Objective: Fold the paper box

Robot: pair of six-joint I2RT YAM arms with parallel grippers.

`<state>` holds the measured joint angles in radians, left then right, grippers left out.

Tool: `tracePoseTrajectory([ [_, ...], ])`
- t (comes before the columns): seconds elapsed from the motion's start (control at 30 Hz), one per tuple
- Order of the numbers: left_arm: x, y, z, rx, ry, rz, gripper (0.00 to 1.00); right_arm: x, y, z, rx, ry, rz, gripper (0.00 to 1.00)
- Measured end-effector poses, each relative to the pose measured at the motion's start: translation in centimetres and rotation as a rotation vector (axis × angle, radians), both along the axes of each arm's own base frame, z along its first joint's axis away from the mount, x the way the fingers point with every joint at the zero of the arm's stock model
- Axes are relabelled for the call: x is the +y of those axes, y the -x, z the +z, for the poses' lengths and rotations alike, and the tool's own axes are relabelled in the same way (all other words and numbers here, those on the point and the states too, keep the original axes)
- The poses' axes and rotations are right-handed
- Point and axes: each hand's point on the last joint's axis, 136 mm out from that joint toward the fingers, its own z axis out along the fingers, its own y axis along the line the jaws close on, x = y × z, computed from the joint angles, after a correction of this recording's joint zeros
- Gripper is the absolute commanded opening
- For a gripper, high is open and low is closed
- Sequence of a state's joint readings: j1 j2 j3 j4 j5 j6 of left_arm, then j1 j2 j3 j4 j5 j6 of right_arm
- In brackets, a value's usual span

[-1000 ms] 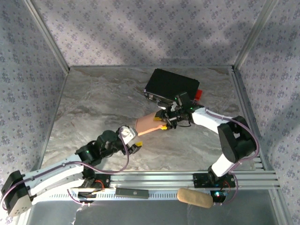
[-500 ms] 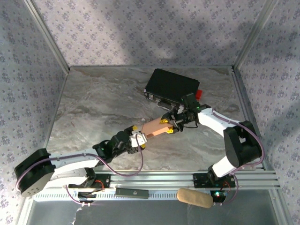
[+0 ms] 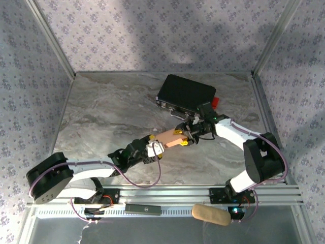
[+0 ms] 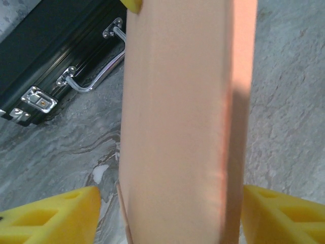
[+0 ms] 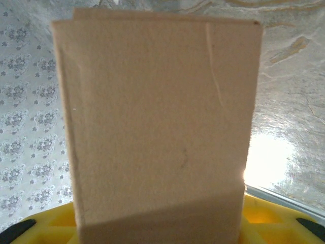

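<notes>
Right end effector is clamped on one end of the paper box, a salmon-orange cardboard carton held lengthwise over the middle of the surface. Left end effector straddles the box's other end with its jaws apart: one yellow finger lies against the cardboard edge, and the other stands a little off it. Just beyond the box, a black case with a metal handle rests on the grey marbled top.

No text, brand or number can be read anywhere. The paper box shows plain salmon faces (blurred up close).
</notes>
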<state>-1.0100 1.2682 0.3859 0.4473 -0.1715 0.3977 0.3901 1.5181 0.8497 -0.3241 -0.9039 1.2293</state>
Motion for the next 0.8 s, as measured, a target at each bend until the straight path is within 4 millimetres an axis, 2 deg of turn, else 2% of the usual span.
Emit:
tracePoseTrajectory([
  [0.17,-0.4,-0.1,0.2,0.020,0.006,0.003,0.50,-0.2,-0.4,0.0,0.000,-0.008,-0.016,0.50],
  [0.23,-0.5,-0.1,0.2,0.024,0.009,0.001,0.48,-0.2,-0.5,0.0,-0.001,-0.009,-0.022,0.54],
  [0.4,-0.6,0.1,0.3,0.032,0.012,-0.007,0.45,-0.3,-0.6,0.1,0.003,-0.014,-0.027,0.66],
  [0.6,-0.2,0.5,1.1,0.054,0.002,-0.007,0.44,-1.3,-1.1,0.1,0.002,-0.008,-0.053,0.70],
  [0.7,-0.1,0.8,2.0,0.083,0.000,-0.009,0.43,-2.6,-1.6,1.2,-0.047,0.006,-0.086,0.72],
  [0.8,-0.1,1.0,3.0,0.120,-0.004,-0.004,0.42,-4.4,-2.3,3.6,-0.148,0.014,-0.134,0.73],
])
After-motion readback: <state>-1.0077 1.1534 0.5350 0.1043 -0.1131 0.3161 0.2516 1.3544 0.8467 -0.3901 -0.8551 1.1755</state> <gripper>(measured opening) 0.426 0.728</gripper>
